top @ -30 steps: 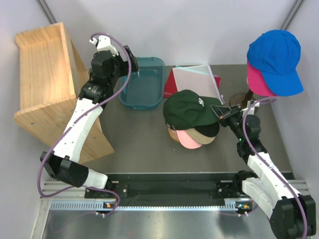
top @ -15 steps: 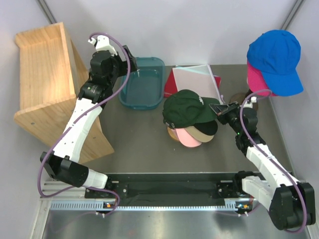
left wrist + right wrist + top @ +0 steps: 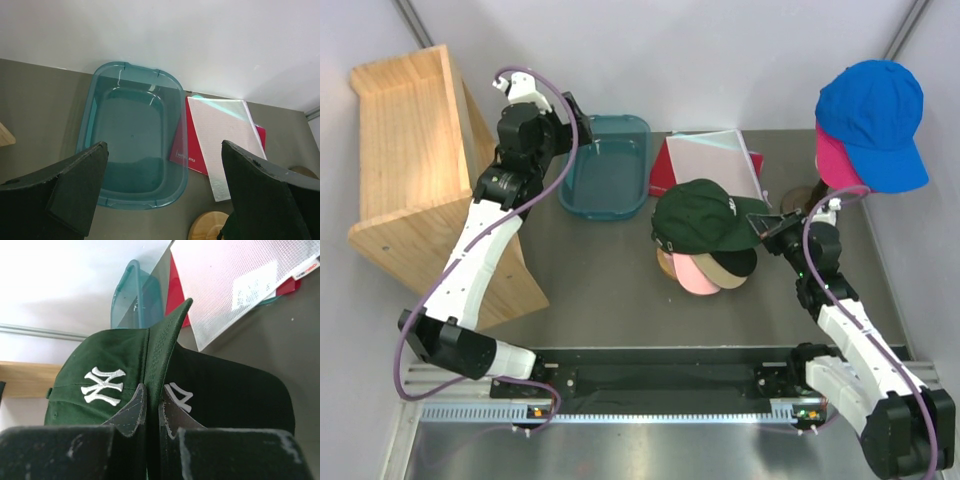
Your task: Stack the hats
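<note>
Top view: the right gripper (image 3: 767, 228) holds the green cap (image 3: 705, 213) by its brim over the pile (image 3: 705, 272) at centre. Released off-centre, it could slide off.

Left wrist view: the left gripper (image 3: 163, 150) gapes, holding nothing, above a tub (image 3: 132, 145).

Right wrist view: the brim is pinched edge-on between closed jaws, with the crown to the left.

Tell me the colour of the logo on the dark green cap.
White. The dark green cap shows its logo best in the right wrist view.
</note>
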Motion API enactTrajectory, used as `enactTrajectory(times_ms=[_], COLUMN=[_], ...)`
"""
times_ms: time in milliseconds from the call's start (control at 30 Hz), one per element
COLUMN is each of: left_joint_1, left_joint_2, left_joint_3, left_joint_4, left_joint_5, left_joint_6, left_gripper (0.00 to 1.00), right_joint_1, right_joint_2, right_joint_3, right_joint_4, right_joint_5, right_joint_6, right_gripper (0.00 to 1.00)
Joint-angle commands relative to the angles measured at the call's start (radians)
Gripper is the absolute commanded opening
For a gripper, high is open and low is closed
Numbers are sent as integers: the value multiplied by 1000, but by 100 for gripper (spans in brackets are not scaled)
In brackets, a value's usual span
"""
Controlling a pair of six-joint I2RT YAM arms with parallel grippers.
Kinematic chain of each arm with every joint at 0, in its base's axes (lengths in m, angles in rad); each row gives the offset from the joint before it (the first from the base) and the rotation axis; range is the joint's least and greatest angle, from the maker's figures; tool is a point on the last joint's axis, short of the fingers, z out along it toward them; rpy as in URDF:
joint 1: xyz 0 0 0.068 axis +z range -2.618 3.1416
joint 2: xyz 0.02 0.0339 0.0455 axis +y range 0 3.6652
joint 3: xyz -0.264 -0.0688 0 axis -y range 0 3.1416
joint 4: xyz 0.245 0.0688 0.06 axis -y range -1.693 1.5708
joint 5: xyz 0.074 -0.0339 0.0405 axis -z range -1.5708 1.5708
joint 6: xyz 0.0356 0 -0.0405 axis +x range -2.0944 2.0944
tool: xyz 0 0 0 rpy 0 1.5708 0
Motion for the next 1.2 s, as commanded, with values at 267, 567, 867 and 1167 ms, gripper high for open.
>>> enactTrajectory(times_ms=[267,567,867,1167], left_joint_1=[5,5,5,4], left_joint_2=[-63,-69,-85,-149], left_joint_3=[-12,-39,-75,-121], left_joint_4=[24,18,-7,-90], left_joint_5=[18,48,68,-21], left_joint_6=[-13,22,42,73], left_gripper=[99,99,99,99], right_joint_1=[-18,-18,-15,-17], right_joint_2=[43,-120,-357,-419], right_joint_3=[-56,33,169,355], right_joint_4=[-408,-499,-671,-708], right_joint_5=[112,157,295,454], right_joint_6=[-292,-384,-479,-527], right_gripper=[30,77,96,97])
